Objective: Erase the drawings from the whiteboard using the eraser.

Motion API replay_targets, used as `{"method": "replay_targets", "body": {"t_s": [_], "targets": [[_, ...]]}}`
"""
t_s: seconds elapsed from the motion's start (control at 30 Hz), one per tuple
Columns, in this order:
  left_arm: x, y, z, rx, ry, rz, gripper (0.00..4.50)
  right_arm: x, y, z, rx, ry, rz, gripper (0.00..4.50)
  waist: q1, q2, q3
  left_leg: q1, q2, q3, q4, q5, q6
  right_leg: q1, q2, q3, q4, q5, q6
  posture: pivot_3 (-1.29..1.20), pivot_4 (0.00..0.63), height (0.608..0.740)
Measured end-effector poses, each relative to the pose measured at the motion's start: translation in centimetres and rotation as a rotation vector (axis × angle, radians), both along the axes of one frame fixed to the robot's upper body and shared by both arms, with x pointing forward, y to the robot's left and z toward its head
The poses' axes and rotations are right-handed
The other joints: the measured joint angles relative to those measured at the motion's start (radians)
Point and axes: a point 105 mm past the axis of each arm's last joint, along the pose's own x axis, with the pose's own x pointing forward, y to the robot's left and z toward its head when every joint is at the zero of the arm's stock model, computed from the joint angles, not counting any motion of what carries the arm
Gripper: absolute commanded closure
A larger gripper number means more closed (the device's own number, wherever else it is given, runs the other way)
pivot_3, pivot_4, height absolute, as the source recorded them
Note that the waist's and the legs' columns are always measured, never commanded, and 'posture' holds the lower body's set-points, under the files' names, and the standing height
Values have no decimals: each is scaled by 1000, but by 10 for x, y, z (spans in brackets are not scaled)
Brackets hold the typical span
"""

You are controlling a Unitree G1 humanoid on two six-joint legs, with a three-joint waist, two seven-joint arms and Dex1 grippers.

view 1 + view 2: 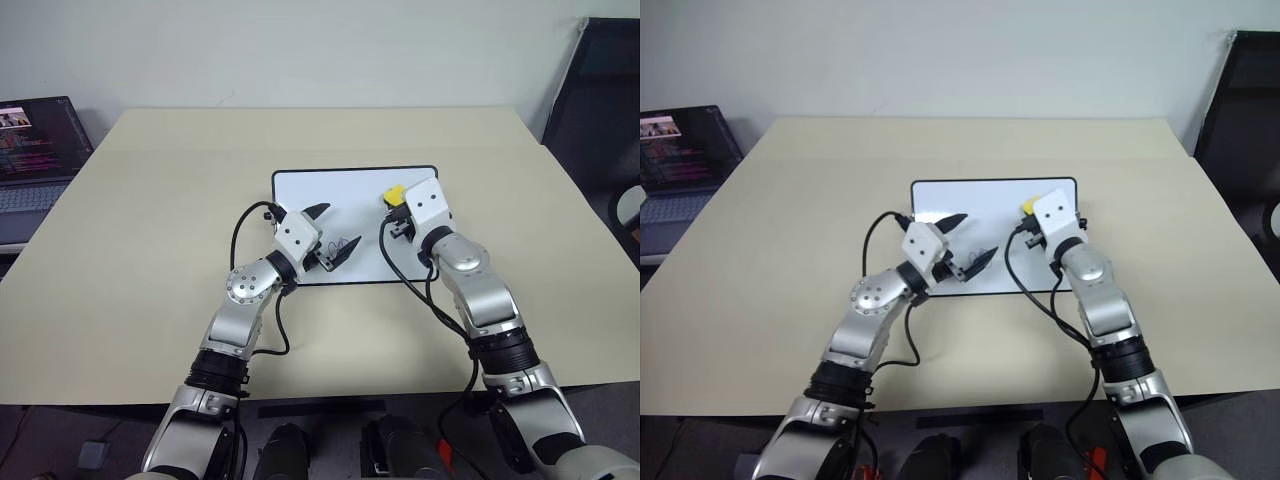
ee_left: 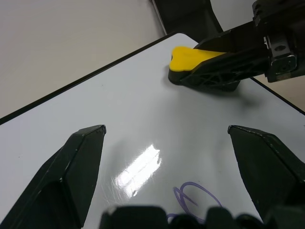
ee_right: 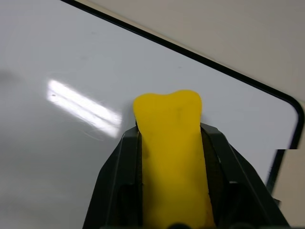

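The whiteboard point(image 1: 340, 195) lies flat in the middle of the tan table. My right gripper point(image 1: 398, 206) is shut on the yellow eraser point(image 1: 394, 193) near the board's far right corner. In the right wrist view the eraser point(image 3: 171, 143) sits between both black fingers, and in the left wrist view its dark underside seems to rest on the board point(image 3: 71, 57). My left gripper point(image 1: 333, 232) hangs open over the board's near middle, holding nothing. One blue looped drawing point(image 2: 193, 195) shows on the board just in front of the left gripper point(image 2: 167, 138). Any other drawings are hidden.
The table point(image 1: 150, 200) has wide bare room around the board. An open laptop point(image 1: 35, 150) stands beyond the table's far left edge. A dark chair point(image 1: 610, 90) stands at the far right. Black cables loop from both wrists over the board's near edge.
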Motion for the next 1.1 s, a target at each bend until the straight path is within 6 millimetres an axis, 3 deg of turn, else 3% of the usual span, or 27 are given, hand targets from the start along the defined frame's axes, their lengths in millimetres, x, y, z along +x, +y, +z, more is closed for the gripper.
{"method": "replay_targets", "body": {"t_s": [0.17, 0.6, 0.83, 1.1], "targets": [[2, -2, 1, 0, -1, -7, 0, -8, -11, -8, -4, 12, -28, 3272, -1, 0, 0, 1, 0, 0, 0, 0, 0, 0, 0, 0, 0, 0, 0, 0, 150, 740], [-2, -2, -7, -10, 25, -5, 0, -23, -17, -18, 1, 43, -39, 3272, -3, 0, 0, 0, 0, 0, -1, 0, 0, 0, 0, 0, -1, 0, 0, 0, 150, 740], [-25, 6, -16, -46, 77, 25, 0, -43, -12, -14, 119, 61, 64, 3272, -4, 0, 0, -3, 1, 0, -2, 0, 0, -3, 0, 0, -1, 0, 0, 0, 150, 740], [-52, 12, -33, -65, 147, 81, 0, -56, -21, -7, 104, 10, 99, 3272, -6, 0, 0, -1, 1, 0, -2, 0, 0, -2, 0, 1, -1, 0, 0, 0, 150, 740]]}}
